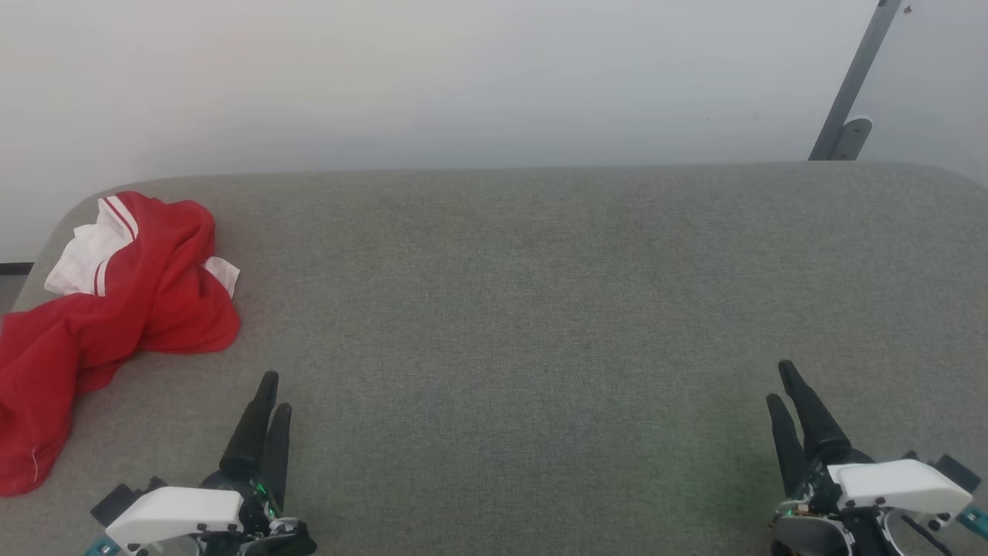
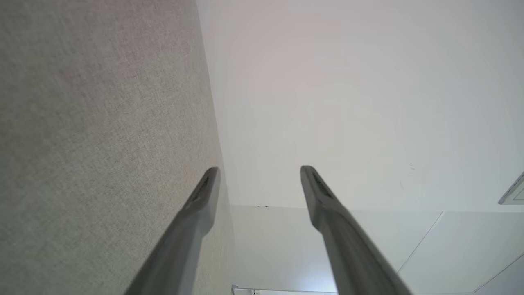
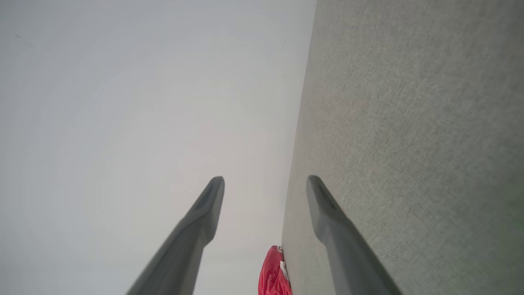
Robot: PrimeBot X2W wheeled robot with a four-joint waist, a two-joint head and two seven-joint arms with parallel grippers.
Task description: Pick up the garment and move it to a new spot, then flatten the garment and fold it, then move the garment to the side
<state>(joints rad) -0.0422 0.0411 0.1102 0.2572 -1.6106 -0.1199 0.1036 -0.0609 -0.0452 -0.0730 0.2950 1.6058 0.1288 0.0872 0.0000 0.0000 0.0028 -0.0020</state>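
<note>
At the bench's point(image 1: 540, 309) far-left corner we see the garment point(image 1: 116, 309), a crumpled red heap with a white sleeve and striped trim on top. Its long axis runs from that corner down along the bench's left edge toward the near side. The lower red end seems to sag over that edge, though we can't tell how far.

At the bench's near-left edge sit the left fingers point(image 1: 275, 394), parted with a clear gap and holding nothing. They're turned on their side, one over the other, tips pointing to the bench's far edge. The right fingers point(image 1: 778, 384) are at the bench's near-right edge, also parted, empty and turned sideways, well apart from the garment.

The garment lies to the bench's left side and farther back from the left fingers, near but not touching. We judge the left arm the nearer one by a long way. We take the pickup as not yet begun. The reach should swing left across the bench, crossing the heap's long axis, and the fingers likely need to tip downward first to pinch cloth.
</note>
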